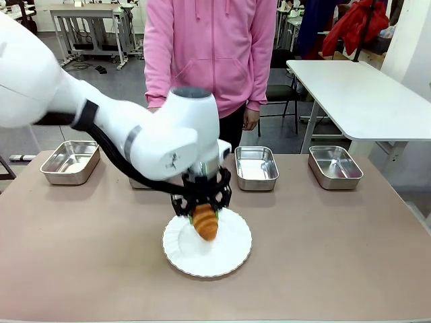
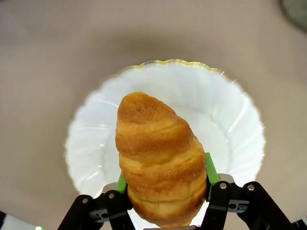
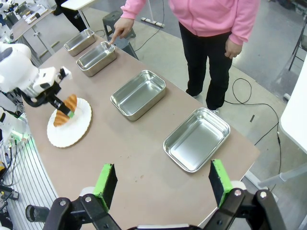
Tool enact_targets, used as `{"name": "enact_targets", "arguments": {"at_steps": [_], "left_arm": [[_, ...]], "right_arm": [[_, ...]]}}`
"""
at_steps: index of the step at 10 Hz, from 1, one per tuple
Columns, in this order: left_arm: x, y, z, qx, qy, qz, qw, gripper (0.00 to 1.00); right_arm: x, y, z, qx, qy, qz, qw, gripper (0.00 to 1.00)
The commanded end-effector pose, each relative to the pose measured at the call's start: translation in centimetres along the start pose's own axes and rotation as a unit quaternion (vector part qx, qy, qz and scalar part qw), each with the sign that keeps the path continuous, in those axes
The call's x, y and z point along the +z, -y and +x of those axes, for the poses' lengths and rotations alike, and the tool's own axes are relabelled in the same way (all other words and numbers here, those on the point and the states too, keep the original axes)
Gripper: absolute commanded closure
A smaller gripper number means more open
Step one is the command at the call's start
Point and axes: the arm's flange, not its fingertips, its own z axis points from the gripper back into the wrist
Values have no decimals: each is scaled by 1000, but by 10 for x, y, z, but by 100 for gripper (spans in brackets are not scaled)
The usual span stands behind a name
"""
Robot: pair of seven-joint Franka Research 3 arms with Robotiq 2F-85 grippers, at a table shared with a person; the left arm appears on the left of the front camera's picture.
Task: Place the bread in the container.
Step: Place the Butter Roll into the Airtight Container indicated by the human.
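Observation:
The bread [image 2: 158, 158], a golden-brown croissant, hangs tilted over the white scalloped plate [image 2: 235, 120], gripped near its upper end by my left gripper [image 2: 165, 175], which is shut on it. From the front, the bread [image 1: 206, 225] and left gripper [image 1: 203, 214] are above the plate [image 1: 215, 262]. In the right wrist view a person's finger [image 3: 113, 40] points at the rim of one steel container [image 3: 97, 58]; my left arm covers this pan in the front view. My right gripper [image 3: 163, 184] stands open, high above the table's right end.
Other look-alike steel pans stand in the far row: one far left [image 1: 70, 161], one mid-right [image 1: 256, 168], one right [image 1: 335, 166]. A person in a pink hoodie [image 1: 212, 47] stands at the far edge. A white table [image 1: 357, 94] is behind on the right.

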Motion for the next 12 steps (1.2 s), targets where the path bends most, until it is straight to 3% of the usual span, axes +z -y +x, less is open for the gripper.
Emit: {"name": "enact_targets", "arguments": {"at_steps": [1,4,6,9,12], "left_arm": [[46,-21,30,-18,27,-1,999,36],[101,-60,96,-58,18,17,998,36],[115,-94,140,-96,9,7,995,36],[98,-130,195,-143,-10,6,990,36],[72,-146,229,-149,-13,-4,989,36]], "right_arm": [[0,-2,1,3,4,2,1000,0],[0,-2,1,3,4,2,1000,0],[0,-2,1,3,4,2,1000,0],[0,-2,1,3,4,2,1000,0],[0,-2,1,3,4,2,1000,0]]}}
